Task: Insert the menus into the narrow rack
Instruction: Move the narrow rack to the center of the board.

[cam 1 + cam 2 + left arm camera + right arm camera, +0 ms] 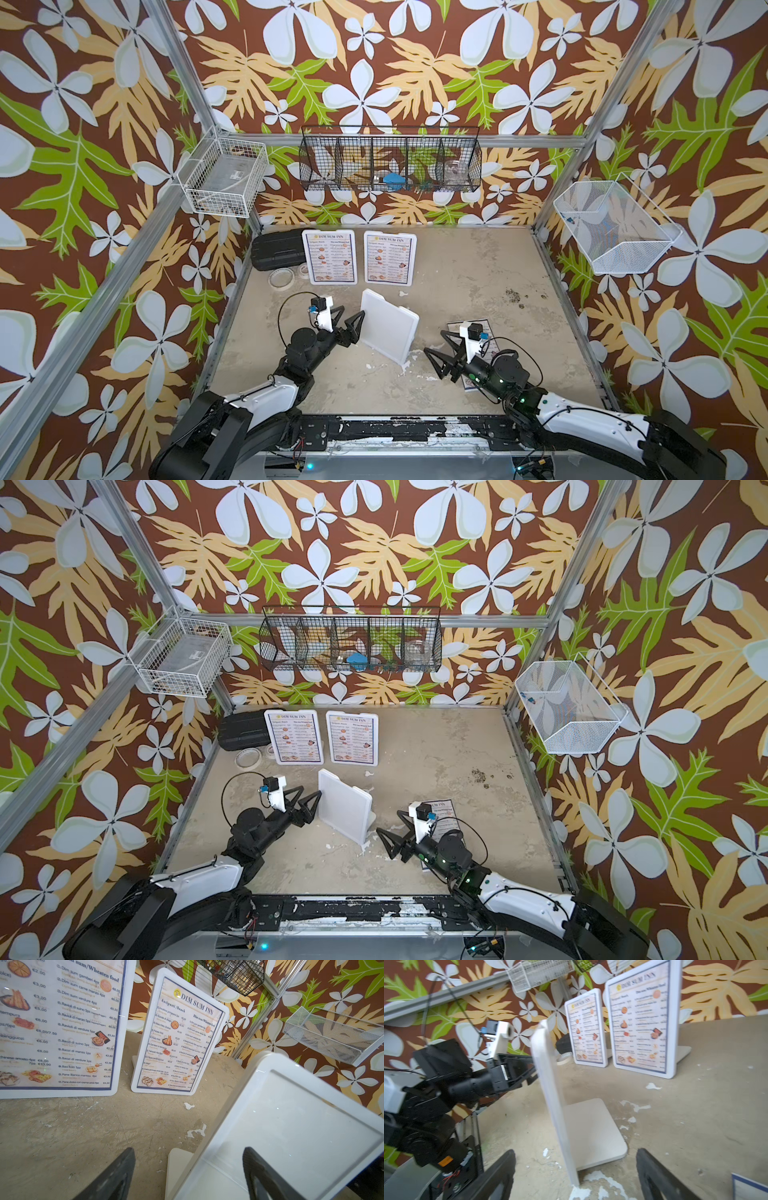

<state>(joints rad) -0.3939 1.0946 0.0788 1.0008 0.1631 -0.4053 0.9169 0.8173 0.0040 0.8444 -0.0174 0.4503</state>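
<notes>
Two menus point(330, 257) point(390, 257) stand in white holders at the back of the table, headed "DIM SUM INN". Another menu point(446, 814) lies flat on the table under my right wrist; only its corner point(749, 1188) shows in the right wrist view. In the middle stands the narrow rack point(388, 328), an empty white stand with a clear front. My left gripper point(354, 311) point(188, 1150) is open, its jaws straddling the rack's left edge. On the rack's other side my right gripper point(434, 341) point(576, 1151) is open, holding nothing, with the rack's near corner just ahead of it.
A black case point(277, 249) and small round rings point(280, 277) lie at the back left. Wire baskets hang on the walls: white point(222, 176) at left, black point(388, 160) at the back, white mesh point(615, 226) at right. Chipped white flecks dot the table point(478, 282).
</notes>
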